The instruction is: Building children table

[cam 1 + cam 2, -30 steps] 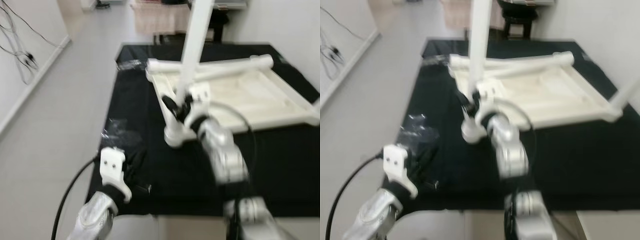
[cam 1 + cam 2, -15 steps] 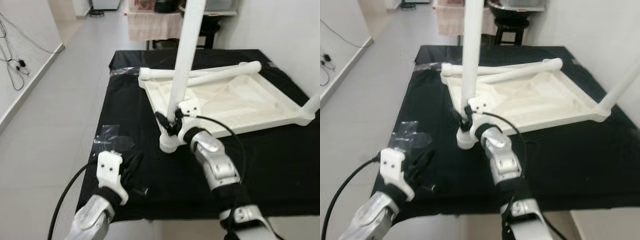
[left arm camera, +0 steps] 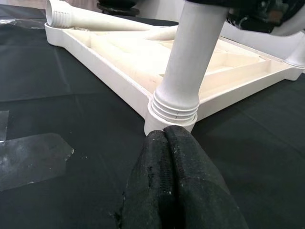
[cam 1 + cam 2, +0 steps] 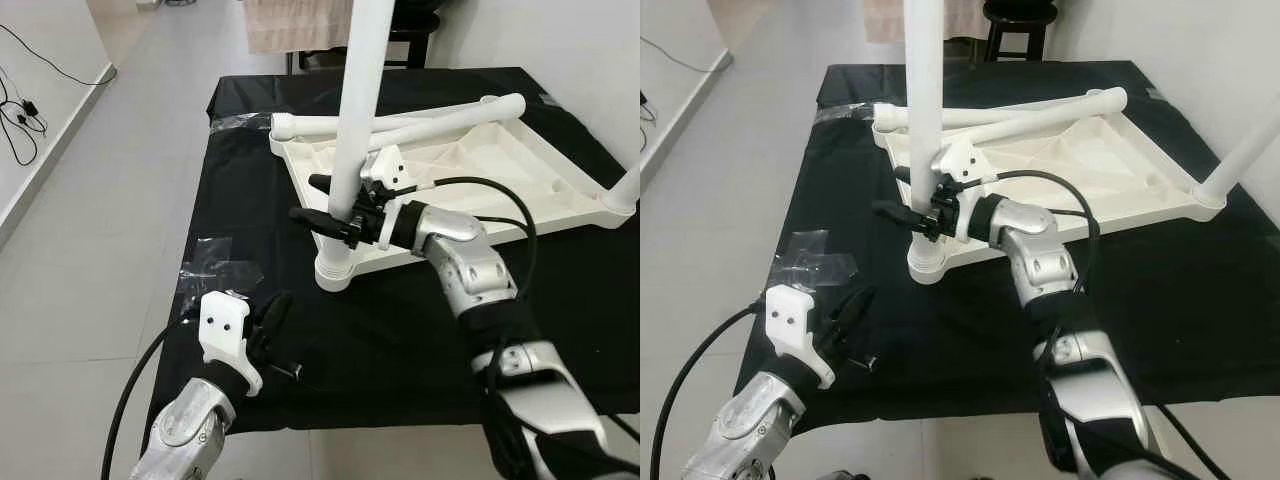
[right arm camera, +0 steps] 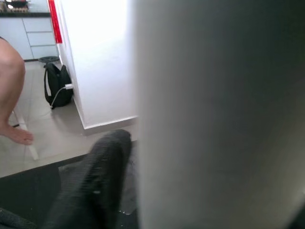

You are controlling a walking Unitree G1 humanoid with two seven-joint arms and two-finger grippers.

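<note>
The white tabletop [image 4: 505,175] lies upside down on a black-covered table [image 4: 400,340]. One white leg [image 4: 350,120] stands upright in its near-left corner socket [image 4: 335,270]. My right gripper [image 4: 303,197] is open around that leg a little above the socket, one finger behind it and one in front. In the right wrist view the leg [image 5: 219,114] sits right against one finger [image 5: 95,186]. A second leg [image 4: 400,123] lies across the far rim. A third leg [image 4: 1240,160] stands at the right corner. My left gripper [image 4: 281,300] is shut and empty, low over the cloth in front of the socket [image 3: 169,124].
Crumpled clear plastic [image 4: 215,272] lies on the cloth at the left, and more plastic [image 4: 240,120] at the far left corner. The table's front edge is just under my left arm. A stool [image 4: 1015,15] stands behind. A person's bare leg [image 5: 14,95] and a backpack [image 5: 57,88] are on the floor.
The camera has steadied and shifted. My right gripper has risen from the leg's base and now reaches around the leg. The left gripper stays low at the front left.
</note>
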